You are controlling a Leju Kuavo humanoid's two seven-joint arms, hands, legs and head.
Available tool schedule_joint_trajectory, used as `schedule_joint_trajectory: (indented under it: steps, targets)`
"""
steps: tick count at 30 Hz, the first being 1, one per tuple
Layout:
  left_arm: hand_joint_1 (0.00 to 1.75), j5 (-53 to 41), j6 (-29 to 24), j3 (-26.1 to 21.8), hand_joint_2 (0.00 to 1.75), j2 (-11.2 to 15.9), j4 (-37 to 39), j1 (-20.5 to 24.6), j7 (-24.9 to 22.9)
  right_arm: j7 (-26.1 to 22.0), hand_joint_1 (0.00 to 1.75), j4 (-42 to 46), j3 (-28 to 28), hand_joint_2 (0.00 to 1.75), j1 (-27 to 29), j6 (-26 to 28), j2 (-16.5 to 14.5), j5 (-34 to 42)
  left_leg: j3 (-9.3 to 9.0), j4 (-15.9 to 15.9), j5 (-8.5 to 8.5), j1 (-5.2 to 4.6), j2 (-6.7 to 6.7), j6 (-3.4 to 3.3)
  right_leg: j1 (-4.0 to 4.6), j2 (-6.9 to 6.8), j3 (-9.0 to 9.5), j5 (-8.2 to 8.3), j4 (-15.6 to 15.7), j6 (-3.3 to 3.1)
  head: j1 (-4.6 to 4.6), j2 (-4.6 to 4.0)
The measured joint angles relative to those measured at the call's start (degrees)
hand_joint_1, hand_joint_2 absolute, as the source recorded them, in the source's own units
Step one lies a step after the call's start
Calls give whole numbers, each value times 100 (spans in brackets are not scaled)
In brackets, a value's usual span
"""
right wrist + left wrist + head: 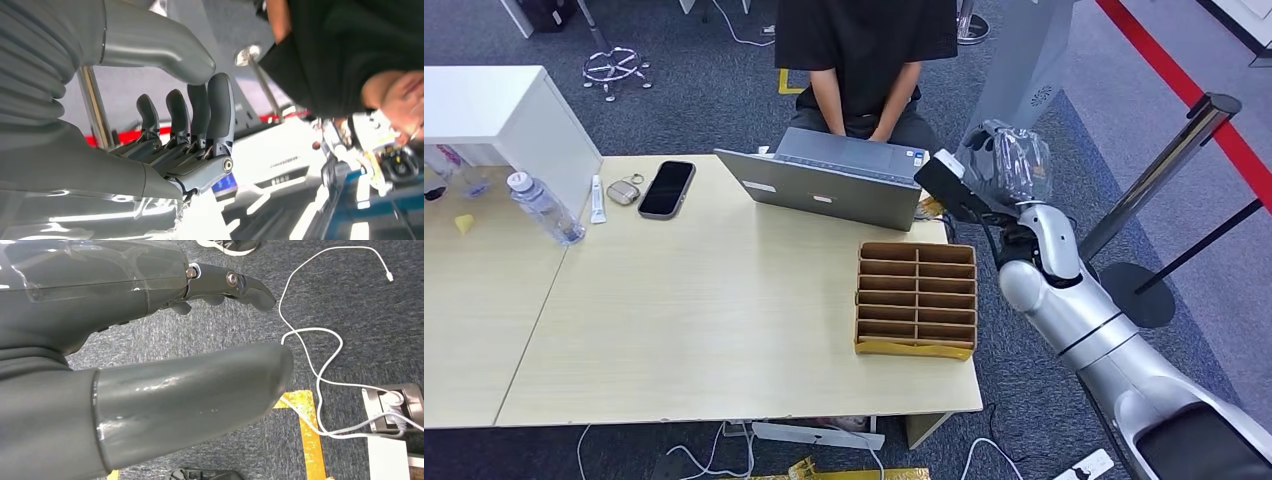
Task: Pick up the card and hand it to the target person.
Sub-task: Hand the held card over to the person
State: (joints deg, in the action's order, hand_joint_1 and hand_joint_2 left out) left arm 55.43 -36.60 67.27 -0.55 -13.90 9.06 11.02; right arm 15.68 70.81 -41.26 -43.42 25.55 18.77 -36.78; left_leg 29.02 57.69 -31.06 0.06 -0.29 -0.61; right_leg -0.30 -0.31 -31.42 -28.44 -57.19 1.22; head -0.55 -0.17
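My right hand point(1007, 162) is raised beyond the table's right far corner, beside the laptop point(829, 180) and close to the seated person point(864, 60) in a black shirt. In the right wrist view its fingers point(200, 117) are bent up to the thumb point(165, 45), and I see no card between them. A brown slotted card box point(916, 298) stands on the table's right side, its slots looking empty. A small yellowish item point(929, 208) lies by the laptop's right corner; I cannot tell what it is. My left hand point(150, 355) hangs over the carpet, fingers apart, holding nothing.
A black phone point(667, 188), keys point(624, 190), a white tube point(597, 198) and a water bottle point(544, 208) sit at the table's far left. A white cabinet point(494, 110) stands at the left. A stanchion post point(1159, 170) rises right of my arm. Cables point(320, 370) lie on the floor.
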Motion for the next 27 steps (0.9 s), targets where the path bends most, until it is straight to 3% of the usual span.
schedule_joint_trajectory:
  steps: [12,18,19,23,25,27]
  targets:
    - [0,-67,8,85,0,-42,0,32,-84,246,132,-927,-215,175,-378,98,-380,-692,0,0,0,1,0,0,1,0,-1,0,0,0,0,0]
    - [0,-92,19,143,0,-42,0,45,-117,203,120,-1154,-318,175,-387,106,-485,-622,-1,0,0,0,0,0,1,1,-1,0,0,0,0,0]
    - [0,-92,20,145,0,-42,0,46,-119,189,110,-1178,-326,175,-387,110,-494,-600,-1,1,0,0,0,0,1,1,-1,0,0,0,0,0]
    - [0,-92,21,154,0,-42,0,49,-119,122,18,-1241,-361,175,-375,148,-514,-492,-2,1,0,0,0,0,1,1,-1,0,0,0,1,0]
    - [0,-91,20,157,0,-42,0,48,-113,94,0,-1254,-370,175,-347,199,-517,-448,-2,1,0,0,0,0,1,1,-1,0,0,0,0,0]
    - [0,-86,16,158,0,-41,0,48,-96,74,0,-1256,-370,175,-299,279,-520,-432,-3,1,0,0,0,0,1,1,-1,0,0,0,0,0]
